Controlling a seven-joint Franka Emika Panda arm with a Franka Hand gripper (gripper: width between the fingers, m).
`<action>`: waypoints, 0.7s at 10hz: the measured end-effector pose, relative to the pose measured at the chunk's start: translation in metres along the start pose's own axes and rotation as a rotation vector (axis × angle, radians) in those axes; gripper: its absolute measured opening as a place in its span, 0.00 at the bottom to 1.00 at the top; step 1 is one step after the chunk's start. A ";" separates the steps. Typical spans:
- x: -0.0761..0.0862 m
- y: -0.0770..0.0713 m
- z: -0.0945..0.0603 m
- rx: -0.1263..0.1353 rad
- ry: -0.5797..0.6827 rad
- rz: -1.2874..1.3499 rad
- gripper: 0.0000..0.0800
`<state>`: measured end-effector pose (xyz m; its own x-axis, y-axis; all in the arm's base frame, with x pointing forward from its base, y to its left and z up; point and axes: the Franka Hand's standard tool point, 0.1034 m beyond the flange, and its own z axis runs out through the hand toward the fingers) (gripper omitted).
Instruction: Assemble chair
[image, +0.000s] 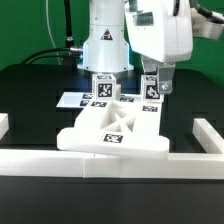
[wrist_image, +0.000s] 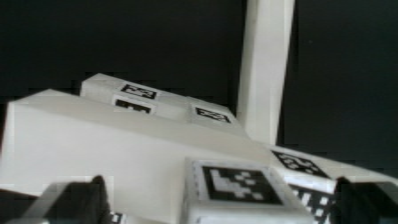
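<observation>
Your end effector (image: 154, 87) hangs open over a tagged leg (image: 152, 103) of the chair (image: 117, 131), which sits on the surface against the border rail (image: 110, 164). Lifting crooked could clip the leg and tip it.

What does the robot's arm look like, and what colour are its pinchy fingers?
The arm is smooth, rounded and glossy white, with a blue ring light low on its base. Black cables trail behind it. Its gripper hangs from a chunky white block, and the fingers are short, flat, dark prongs. A triangular warning sticker can be made out on its base.
</observation>
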<state>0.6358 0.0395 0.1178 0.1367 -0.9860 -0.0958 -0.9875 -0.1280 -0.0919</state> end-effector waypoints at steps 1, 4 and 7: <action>0.001 -0.002 0.000 -0.002 0.008 -0.134 0.80; 0.003 -0.001 0.001 -0.003 0.007 -0.352 0.81; 0.004 0.000 0.002 -0.026 0.031 -0.641 0.81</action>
<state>0.6368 0.0357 0.1156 0.6983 -0.7158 -0.0014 -0.7124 -0.6949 -0.0975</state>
